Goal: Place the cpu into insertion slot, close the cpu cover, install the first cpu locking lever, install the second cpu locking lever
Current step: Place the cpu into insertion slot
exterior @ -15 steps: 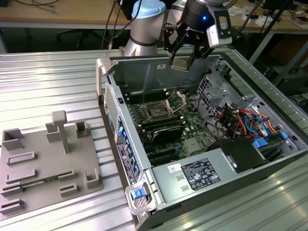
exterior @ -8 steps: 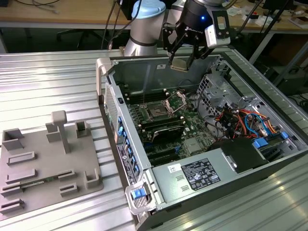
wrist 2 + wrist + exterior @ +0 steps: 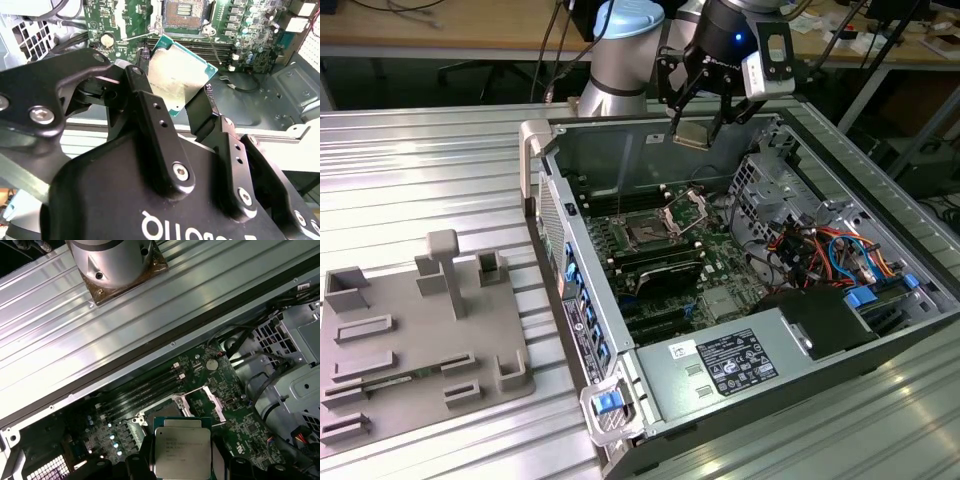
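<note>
My gripper (image 3: 697,122) hangs over the back of the open computer case (image 3: 552,215), shut on the cpu (image 3: 692,133), a flat square chip with a silvery top. In both wrist views the black fingers (image 3: 150,107) clamp two opposite edges of the cpu (image 3: 181,80) (image 3: 181,452). Below it on the green motherboard lies the bare insertion slot (image 3: 645,232) (image 3: 184,9). The cpu cover (image 3: 687,208) (image 3: 202,404) stands swung open beside the slot. The chip is well above the board and touches nothing else.
A power supply with a white label (image 3: 735,362) fills the case's near end. A drive cage and coloured cables (image 3: 820,250) lie at the exterior view's right. A grey fixture plate (image 3: 410,340) rests on the ribbed table. The arm's base (image 3: 115,265) stands behind the case.
</note>
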`<action>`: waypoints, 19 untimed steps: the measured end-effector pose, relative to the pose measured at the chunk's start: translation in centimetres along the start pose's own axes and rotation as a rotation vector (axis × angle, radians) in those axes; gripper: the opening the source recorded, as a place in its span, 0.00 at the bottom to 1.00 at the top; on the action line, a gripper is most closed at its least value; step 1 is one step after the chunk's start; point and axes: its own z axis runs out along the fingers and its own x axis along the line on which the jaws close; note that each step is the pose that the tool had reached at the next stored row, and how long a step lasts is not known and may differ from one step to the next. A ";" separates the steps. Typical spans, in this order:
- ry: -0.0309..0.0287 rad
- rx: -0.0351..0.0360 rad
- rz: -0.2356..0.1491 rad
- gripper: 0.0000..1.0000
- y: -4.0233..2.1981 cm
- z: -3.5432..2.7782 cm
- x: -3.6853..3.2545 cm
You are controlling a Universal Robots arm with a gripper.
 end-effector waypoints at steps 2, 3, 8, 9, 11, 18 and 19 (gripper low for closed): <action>-0.0013 -0.0003 0.015 0.55 -0.01 0.01 0.02; -0.0024 -0.0005 0.027 0.55 -0.02 0.01 0.04; -0.0048 -0.0010 0.053 0.55 -0.03 0.02 0.06; -0.0054 -0.0012 0.060 0.55 -0.04 0.02 0.07; -0.0066 -0.0014 0.074 0.55 -0.04 0.03 0.08; -0.0099 -0.0022 0.111 0.55 -0.07 0.04 0.12; -0.0104 -0.0023 0.117 0.55 -0.07 0.04 0.12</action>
